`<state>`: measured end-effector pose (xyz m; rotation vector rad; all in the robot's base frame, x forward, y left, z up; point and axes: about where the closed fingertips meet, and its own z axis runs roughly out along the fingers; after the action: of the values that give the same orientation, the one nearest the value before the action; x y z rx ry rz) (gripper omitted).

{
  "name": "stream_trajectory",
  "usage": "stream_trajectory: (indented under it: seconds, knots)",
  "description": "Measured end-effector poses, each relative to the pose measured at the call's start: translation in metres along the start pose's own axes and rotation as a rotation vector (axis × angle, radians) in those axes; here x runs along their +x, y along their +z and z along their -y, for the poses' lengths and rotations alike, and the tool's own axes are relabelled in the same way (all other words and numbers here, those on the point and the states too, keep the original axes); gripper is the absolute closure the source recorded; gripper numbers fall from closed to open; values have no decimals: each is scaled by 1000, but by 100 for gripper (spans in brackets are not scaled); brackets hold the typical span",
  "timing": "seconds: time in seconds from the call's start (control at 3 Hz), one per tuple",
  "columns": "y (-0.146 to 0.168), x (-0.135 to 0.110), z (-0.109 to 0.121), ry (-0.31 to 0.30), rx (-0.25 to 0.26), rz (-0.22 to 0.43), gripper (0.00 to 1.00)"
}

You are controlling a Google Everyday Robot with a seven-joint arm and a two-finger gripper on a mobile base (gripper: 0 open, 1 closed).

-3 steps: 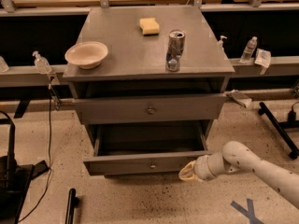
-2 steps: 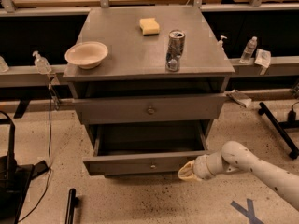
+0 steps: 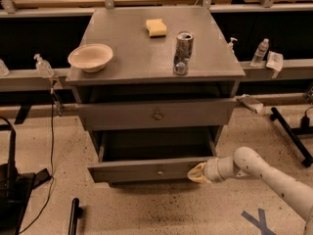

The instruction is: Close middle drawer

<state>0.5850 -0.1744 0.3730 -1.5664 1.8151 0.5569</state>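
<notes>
The middle drawer (image 3: pixel 146 171) is a wide shallow grey drawer with a small round knob (image 3: pixel 160 171). It stands pulled well out of the grey cabinet (image 3: pixel 146 58), and its grey inside shows. My gripper (image 3: pixel 197 173), cream-coloured at the end of the white arm (image 3: pixel 254 170), is low at the right end of the drawer's front, touching or nearly touching it. Above it, the taller-fronted drawer (image 3: pixel 156 114) with a larger knob sticks out slightly.
On the cabinet top are a cream bowl (image 3: pixel 90 57), a yellow sponge (image 3: pixel 156 27) and a metal can (image 3: pixel 183 52). Black stands are on the floor at left (image 3: pixel 12 180) and right (image 3: pixel 293 136). A blue X (image 3: pixel 259 221) marks the speckled floor.
The gripper has shifted slightly toward the cabinet, against the right end of the drawer front. The drawer looks about as far out as before.
</notes>
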Motion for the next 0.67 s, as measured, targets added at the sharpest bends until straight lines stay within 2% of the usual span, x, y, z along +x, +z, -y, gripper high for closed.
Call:
stream_trajectory:
  seconds: [0.33, 0.67]
  knots:
    - [1, 1, 3, 1, 2, -1, 100]
    - [12, 6, 24, 10, 18, -5, 100]
